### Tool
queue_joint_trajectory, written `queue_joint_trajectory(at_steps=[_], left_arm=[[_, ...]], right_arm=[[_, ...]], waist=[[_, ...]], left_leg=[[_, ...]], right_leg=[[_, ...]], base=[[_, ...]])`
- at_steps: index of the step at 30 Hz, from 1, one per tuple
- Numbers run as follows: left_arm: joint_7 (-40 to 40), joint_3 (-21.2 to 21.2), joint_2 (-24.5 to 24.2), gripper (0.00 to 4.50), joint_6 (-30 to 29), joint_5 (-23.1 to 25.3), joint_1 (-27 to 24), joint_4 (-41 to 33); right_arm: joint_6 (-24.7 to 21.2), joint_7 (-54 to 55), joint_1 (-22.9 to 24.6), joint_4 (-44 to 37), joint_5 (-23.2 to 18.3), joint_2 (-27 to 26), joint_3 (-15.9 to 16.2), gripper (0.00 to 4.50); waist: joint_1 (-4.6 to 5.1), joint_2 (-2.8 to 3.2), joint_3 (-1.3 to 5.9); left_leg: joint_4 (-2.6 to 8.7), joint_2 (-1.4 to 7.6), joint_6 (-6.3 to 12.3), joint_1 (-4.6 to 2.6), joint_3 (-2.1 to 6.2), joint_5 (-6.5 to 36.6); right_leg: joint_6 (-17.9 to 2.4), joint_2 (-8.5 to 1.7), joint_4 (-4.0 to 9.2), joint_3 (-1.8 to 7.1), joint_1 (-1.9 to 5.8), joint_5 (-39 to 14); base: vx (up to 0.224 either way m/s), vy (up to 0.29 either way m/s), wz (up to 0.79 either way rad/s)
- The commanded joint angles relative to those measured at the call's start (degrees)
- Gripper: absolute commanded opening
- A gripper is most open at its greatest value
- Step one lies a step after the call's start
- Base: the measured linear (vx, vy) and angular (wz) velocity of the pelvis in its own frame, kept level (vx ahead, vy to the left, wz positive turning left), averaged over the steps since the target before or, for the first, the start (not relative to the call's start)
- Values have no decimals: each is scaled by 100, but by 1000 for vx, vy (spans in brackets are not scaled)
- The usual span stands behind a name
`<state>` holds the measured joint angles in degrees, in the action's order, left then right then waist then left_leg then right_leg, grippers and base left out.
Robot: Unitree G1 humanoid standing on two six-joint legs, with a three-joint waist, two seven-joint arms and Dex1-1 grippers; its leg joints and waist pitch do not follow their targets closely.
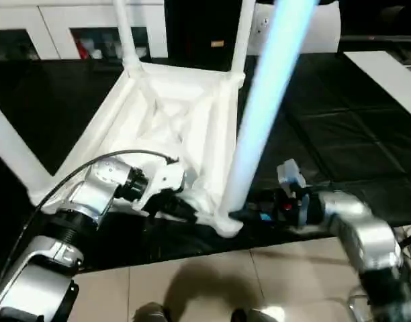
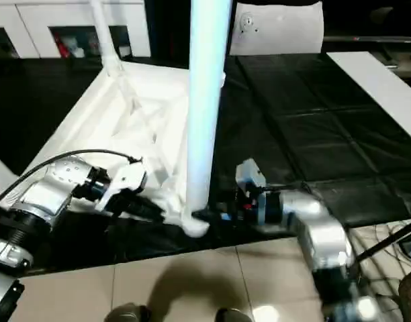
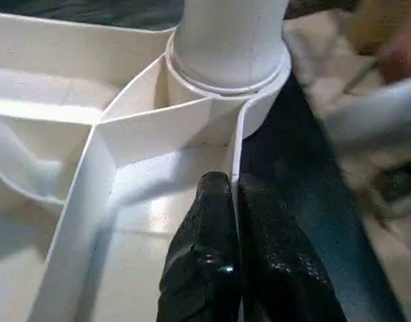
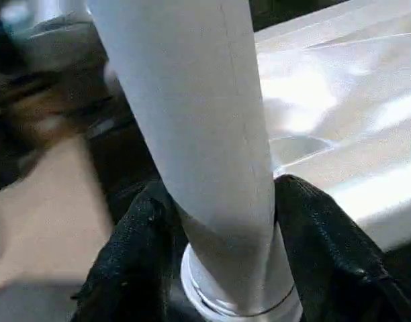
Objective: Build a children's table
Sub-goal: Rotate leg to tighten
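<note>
With three legs up, I'm seating the last leg (image 1: 259, 127) at the tabletop's (image 1: 158, 114) 5 o'clock socket, right pincer (image 4: 219, 261) clamping it, left pincer (image 3: 229, 221) pinching the rim.

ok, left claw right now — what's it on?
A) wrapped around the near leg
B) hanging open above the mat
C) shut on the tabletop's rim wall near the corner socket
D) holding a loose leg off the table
C: in the left wrist view the left claw has a finger on each side of the thin rim wall of the tabletop, just short of the corner socket holding the near leg.
</note>
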<state>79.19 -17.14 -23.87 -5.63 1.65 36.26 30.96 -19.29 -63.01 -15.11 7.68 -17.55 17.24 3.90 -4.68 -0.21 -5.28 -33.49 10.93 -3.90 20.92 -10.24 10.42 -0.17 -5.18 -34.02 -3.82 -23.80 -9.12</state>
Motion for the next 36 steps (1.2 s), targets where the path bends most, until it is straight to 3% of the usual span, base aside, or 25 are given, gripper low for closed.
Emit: queue_joint_trajectory(at_steps=[1, 2, 3, 4, 6, 8, 9, 12, 14, 16, 17, 18, 19, 21, 26, 28, 30, 34, 36], left_arm=[[-514, -118, 513, 0, -200, -82, 10, -391], [-585, -115, 556, 0, -253, -66, 3, -418], [-1233, -39, 945, 0, -775, 17, -16, -580], [-1315, -28, 992, 0, -837, 26, -16, -594], [-1735, 37, 1213, 0, -1064, 78, 6, -597], [-2186, 111, 1425, 0, -1311, 117, 45, -570], [-2744, 257, 1680, 0, -1432, 178, 133, -443], [-3277, 384, 1894, 0, -1317, 257, 283, -205], [-3332, 410, 1928, 0, -1326, 298, 296, -203], [-3294, 413, 1914, 0, -1197, 339, 324, -138], [-3231, 393, 1866, 0, -1055, 356, 340, -62], [-3135, 339, 1790, 0, -822, 382, 351, 8], [-2967, 290, 1700, 0, -597, 383, 350, 69], [-2685, 216, 1538, 0, -211, 436, 339, 175], [-1801, 69, 1003, 0, 984, 458, 455, 698], [-1712, 72, 904, 0, 1254, 494, 535, 894], [-1571, 120, 784, 0, 1618, 476, 689, 1212], [-1507, 114, 652, 0, 2126, 543, 902, 1685], [-1549, 122, 535, 0, 2502, 629, 1127, 2144]], right_arm=[[-235, 303, 43, -228, -21, -388, 415, 192], [-257, 397, 61, -253, 5, -441, 418, 192], [-496, 1171, 119, -343, 231, -867, 473, 192], [-531, 1264, 119, -346, 251, -921, 480, 192], [-636, 1729, 80, -304, 359, -1196, 501, 192], [-705, 2241, -16, -190, 492, -1534, 497, 192], [-640, 3019, -233, 127, 702, -1961, 381, 192], [-371, 4036, -603, 655, 913, -2444, 109, 192], [-342, 4237, -663, 719, 980, -2534, 35, 192], [-219, 4361, -725, 764, 967, -2644, -91, 192], [-117, 4341, -720, 751, 932, -2661, -135, 248], [-66, 4294, -682, 706, 890, -2650, -163, 248], [-42, 4242, -607, 638, 863, -2605, -187, 248], [22, 4107, -421, 484, 872, -2516, -249, 279], [209, 3705, 199, -91, 756, -1927, -365, 336], [285, 3608, 334, -212, 741, -1788, -427, 345], [437, 3436, 570, -430, 672, -1569, -515, 359], [309, 3135, 879, -781, 389, -1394, -660, 395], [277, 2860, 1278, -1203, 231, -1173, -616, 413]], waist=[[55, 5, 312], [91, 14, 305], [150, 16, 304], [177, 33, 291], [291, -1, 296], [359, 15, 311], [396, 6, 341], [525, 27, 360], [575, 38, 368], [569, 43, 383], [580, -42, 432], [535, 13, 443], [528, 13, 435], [507, -10, 471], [385, 35, 527], [324, 79, 554], [240, 69, 533], [205, 93, 560], [178, 69, 550]], left_leg=[[511, 215, -54, -62, 102, 1938], [511, 211, -53, -64, 109, 1993], [516, 216, -81, -52, 109, 2003], [519, 212, -103, -56, 110, 2039], [501, 157, -100, -33, 146, 2167], [488, 141, -66, -27, 165, 2201], [480, 142, -42, -42, 164, 2187], [511, 138, -64, 11, 193, 2156], [500, 136, -19, -21, 174, 2239], [503, 145, 57, -13, 147, 2154], [490, 152, 120, 9, 123, 1948], [481, 156, 181, 5, 104, 1696], [478, 150, 222, 4, 92, 1626], [449, 131, 362, 19, 66, 1315], [415, 158, 541, 15, 45, 691], [386, 165, 519, -33, 29, 613], [402, 174, 456, -59, 18, 785], [415, 181, 339, -64, 44, 1025], [420, 185, 311, -59, 42, 1087]], right_leg=[[-987, -346, 532, 254, 257, -2929], [-890, -346, 564, 255, 234, -3121], [-853, -336, 571, 254, 225, -3156], [-842, -323, 579, 247, 209, -3200], [-612, -324, 638, 191, 212, -3686], [-486, -332, 687, 168, 201, -3923], [-472, -331, 705, 163, 199, -3859], [-564, -299, 665, 132, 214, -3483], [-633, -290, 677, 161, 181, -3251], [-742, -283, 653, 197, 192, -2880], [-849, -275, 610, 218, 232, -2497], [-984, -283, 554, 241, 240, -2092], [-1023, -275, 560, 244, 231, -1966], [-1135, -279, 513, 252, 289, -1578], [-1293, -283, 414, 257, 358, -866], [-1426, -268, 370, 264, 349, -557], [-1457, -257, 388, 260, 336, -591], [-1412, -271, 390, 254, 369, -796], [-1323, -287, 413, 255, 376, -977]], base=[[0, 0, 0], [0, 0, 0], [0, 0, 0], [0, 0, 0], [0, 0, 0], [0, 0, 0], [0, 0, 0], [0, 0, 0], [0, 0, 0], [0, 0, 0], [0, 0, 0], [0, 0, 0], [0, 0, 0], [0, 0, 0], [0, 0, 0], [0, 0, 0], [0, 0, 0], [0, 0, 0], [0, 0, 0]])
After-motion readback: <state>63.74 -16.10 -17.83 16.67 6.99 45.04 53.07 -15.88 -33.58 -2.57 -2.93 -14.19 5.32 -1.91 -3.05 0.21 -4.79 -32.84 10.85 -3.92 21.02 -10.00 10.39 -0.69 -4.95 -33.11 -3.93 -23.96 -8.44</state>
